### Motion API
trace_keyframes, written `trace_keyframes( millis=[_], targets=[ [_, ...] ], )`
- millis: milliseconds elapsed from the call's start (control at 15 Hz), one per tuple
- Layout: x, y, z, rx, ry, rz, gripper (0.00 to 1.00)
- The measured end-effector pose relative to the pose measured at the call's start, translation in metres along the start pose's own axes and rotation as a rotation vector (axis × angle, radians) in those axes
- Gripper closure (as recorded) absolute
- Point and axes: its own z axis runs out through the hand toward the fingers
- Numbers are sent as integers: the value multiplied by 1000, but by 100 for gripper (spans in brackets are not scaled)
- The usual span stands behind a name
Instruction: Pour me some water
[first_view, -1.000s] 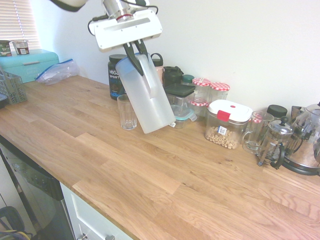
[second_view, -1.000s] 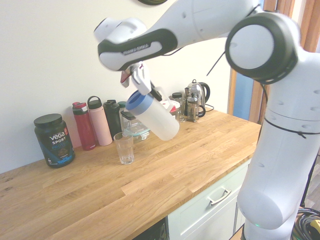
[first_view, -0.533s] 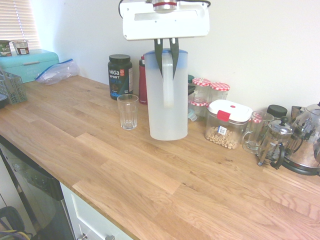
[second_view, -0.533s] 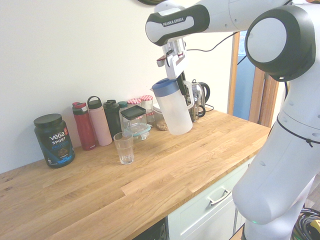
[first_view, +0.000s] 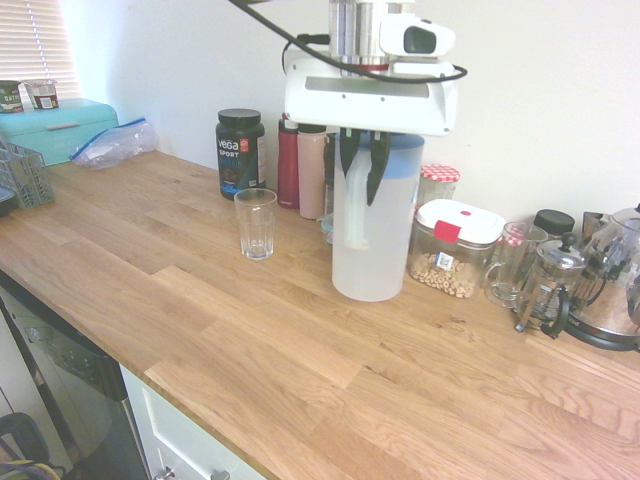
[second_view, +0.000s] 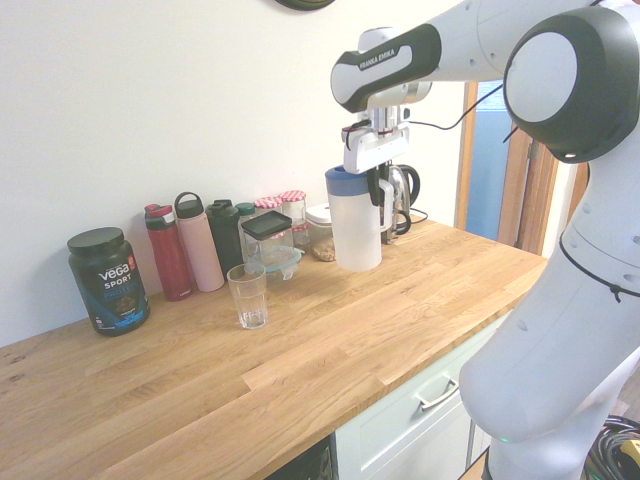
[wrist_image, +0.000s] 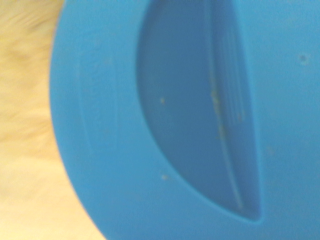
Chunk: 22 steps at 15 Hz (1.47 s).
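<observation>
Blue-lidded pitcher upright in the grip, glass standing apart

First exterior view: the gripper (first_view: 360, 188) is closed on the handle (first_view: 357, 222) of the frosted pitcher (first_view: 385, 255), whose long axis runs nearly vertical beneath it. The glass (first_view: 256, 228) stands upright on the wooden counter (first_view: 240, 330), to the picture's left of the pitcher. Whether the pitcher's base touches the wood, I cannot tell.

Second exterior view: the handle sits on the side away from the glass, so any further pouring would, I judge, need the pitcher carried across and tipped that way. If enough is already poured, setting it down upright would suit. The glass's water level is unclear.

Wrist view: the blue lid (wrist_image: 285, 150) fills most of it, blurred.
</observation>
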Motion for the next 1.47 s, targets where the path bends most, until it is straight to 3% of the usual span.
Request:
trace_keyframes(
  millis=[267, 933, 1000, 1467],
  targets=[
    [-7, 19, 26, 41, 82, 180, 100],
    [-21, 35, 55, 30, -13, 230, 100],
    [-22, 35, 57, 27, -18, 230, 0],
    [-23, 43, 64, 13, -20, 240, 0]
  ],
)
